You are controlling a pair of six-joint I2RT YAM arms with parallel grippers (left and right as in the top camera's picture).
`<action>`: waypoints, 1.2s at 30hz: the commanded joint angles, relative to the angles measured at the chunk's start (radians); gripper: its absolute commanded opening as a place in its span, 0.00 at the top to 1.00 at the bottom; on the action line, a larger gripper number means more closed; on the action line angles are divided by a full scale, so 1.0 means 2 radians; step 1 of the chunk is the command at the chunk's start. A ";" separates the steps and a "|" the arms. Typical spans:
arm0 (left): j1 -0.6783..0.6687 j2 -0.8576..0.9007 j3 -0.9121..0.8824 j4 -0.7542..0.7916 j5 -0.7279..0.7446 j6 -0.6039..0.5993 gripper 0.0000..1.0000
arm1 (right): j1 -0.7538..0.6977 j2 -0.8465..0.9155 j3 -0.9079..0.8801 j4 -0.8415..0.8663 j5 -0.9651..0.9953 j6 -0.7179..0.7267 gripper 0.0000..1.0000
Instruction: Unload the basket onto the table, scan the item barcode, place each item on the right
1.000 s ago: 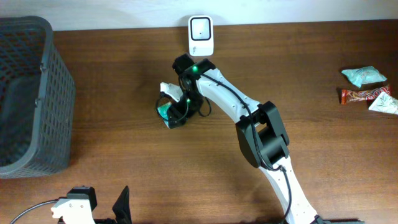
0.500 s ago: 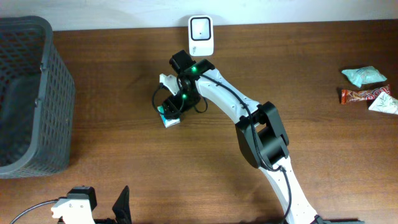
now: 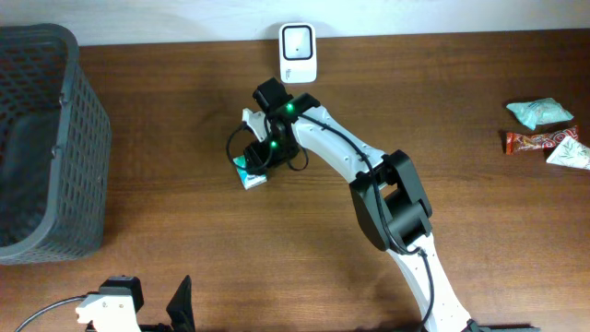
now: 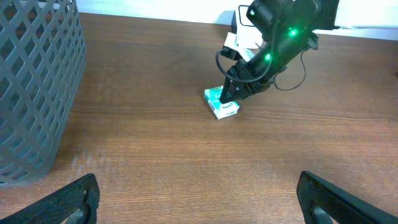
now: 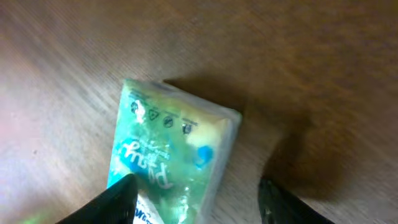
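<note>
Small green packet (image 3: 247, 172) flat on the tabletop, a little inward from the middle of the far edge, near the white scanner (image 3: 298, 53) standing at that edge. Right gripper (image 3: 253, 166) low over the packet, jaws partly parted and astride it, one finger right at the packet's side with contact impossible to judge, the other clear of it, no grip closed. Left gripper (image 4: 199, 199) by the near edge toward the left corner, jaws spread wide and holding nothing; grey mesh basket (image 3: 37, 138) at the left edge, three snack packets (image 3: 544, 129) by the right edge.
</note>
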 commanded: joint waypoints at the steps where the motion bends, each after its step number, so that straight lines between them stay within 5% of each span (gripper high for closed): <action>1: 0.001 -0.003 -0.001 0.001 -0.004 -0.002 0.01 | 0.001 -0.010 0.007 -0.004 -0.022 0.038 0.41; 25: 0.001 -0.003 -0.001 0.001 -0.004 -0.002 0.01 | 0.029 0.016 0.038 -0.032 0.019 0.060 0.44; 32: 0.001 -0.003 -0.001 0.001 -0.004 -0.002 0.01 | 0.029 0.019 0.038 -0.031 0.019 0.075 0.96; 36: 0.001 -0.003 -0.001 0.001 -0.004 -0.002 0.01 | 0.009 0.010 0.060 -0.033 0.021 0.077 0.96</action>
